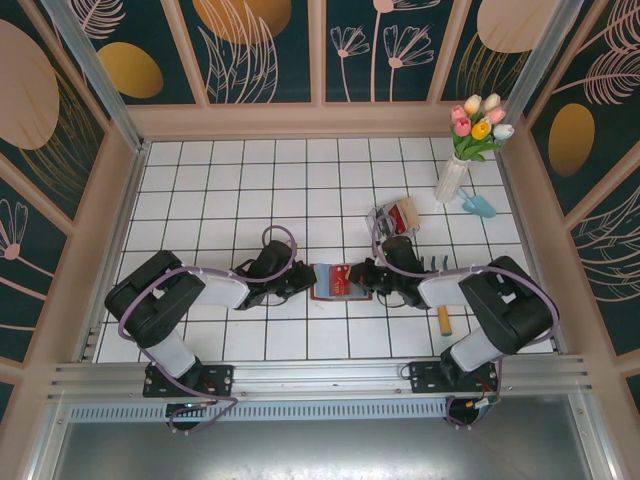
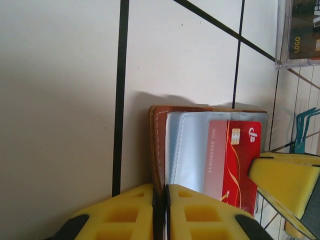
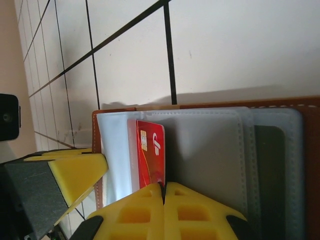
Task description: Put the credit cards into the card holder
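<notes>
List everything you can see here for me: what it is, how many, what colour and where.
card holder: one, brown, open, mid-table between the arms
red credit card: one, partly inside a clear sleeve of the holder
clear tray: one, cards inside, beyond the right arm
vase of tulips: one, white, mixed flowers, far right
small tool: one, blue, beside the vase
left gripper: yellow fingers, closed on the holder's edge
right gripper: yellow fingers, closed on the red card

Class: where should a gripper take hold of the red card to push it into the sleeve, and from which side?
Pinch the red card by its bare outer edge, coming from the side opposite the stitched edge of the card holder; its other end lies under the clear sleeve.
</notes>
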`<state>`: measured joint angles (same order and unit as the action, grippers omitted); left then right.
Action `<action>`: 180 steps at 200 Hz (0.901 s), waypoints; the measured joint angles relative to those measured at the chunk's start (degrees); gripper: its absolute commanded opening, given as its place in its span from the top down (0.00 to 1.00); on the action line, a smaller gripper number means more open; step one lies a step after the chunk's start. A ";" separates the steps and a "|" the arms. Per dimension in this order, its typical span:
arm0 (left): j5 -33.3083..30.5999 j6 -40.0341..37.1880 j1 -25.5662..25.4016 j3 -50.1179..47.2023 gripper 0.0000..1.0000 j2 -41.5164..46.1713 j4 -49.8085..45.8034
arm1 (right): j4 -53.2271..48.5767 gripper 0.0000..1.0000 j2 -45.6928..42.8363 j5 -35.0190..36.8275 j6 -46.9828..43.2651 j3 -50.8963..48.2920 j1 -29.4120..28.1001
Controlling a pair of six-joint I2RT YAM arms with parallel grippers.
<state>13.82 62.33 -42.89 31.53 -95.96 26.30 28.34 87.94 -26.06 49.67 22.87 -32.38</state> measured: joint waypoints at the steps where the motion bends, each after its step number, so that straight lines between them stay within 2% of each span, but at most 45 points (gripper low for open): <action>1: 0.00 0.00 0.00 0.00 0.83 0.00 0.00 | 0.02 1.00 0.04 -0.02 0.11 0.00 -0.02; 42: 0.04 0.04 0.00 0.22 0.77 0.02 0.00 | -0.52 1.00 3.21 0.28 0.92 4.04 -3.23; 100: -0.24 0.11 -0.20 0.37 0.78 0.13 -0.35 | -3.30 0.96 6.40 1.18 1.92 7.85 -5.09; 112: -0.31 0.13 -0.20 0.37 0.81 0.13 -0.42 | -4.20 0.93 6.34 1.20 1.73 8.28 -5.11; 123: -0.46 0.15 -0.20 0.37 0.85 0.13 -0.52 | -6.03 0.85 6.12 1.57 1.36 9.03 -5.16; 145: -0.94 -0.13 -0.20 0.39 0.96 0.24 -0.66 | -11.76 0.80 4.79 4.15 -0.63 11.02 -5.81; 180: -1.77 -0.42 -0.31 0.42 1.00 0.33 -1.01 | -20.96 0.79 1.20 9.73 -4.81 12.22 -5.97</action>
<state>12.05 61.91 -43.20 31.94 -95.64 25.30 7.38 89.14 -16.34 44.86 35.09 -38.35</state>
